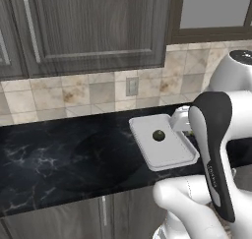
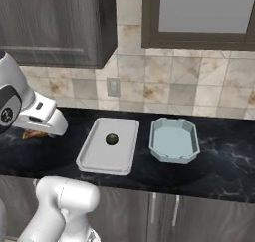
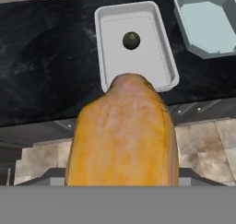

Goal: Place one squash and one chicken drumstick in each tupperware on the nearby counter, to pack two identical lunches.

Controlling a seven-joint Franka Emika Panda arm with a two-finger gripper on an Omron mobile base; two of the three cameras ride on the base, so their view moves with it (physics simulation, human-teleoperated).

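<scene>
Chicken drumstick (image 3: 122,135) sits big and close in the hand view, right in front of the hand camera.

It is orange-brown and shiny, and it hides the finger tips, so I cannot tell how wide the hand is or if it grips the drumstick. The dark green squash (image 2: 111,139) lies in the white tupperware (image 2: 94,156) on the black counter (image 2: 219,161). The pale-blue tupperware (image 2: 174,159) stands just beside the white one, to its right in the right base view.
</scene>
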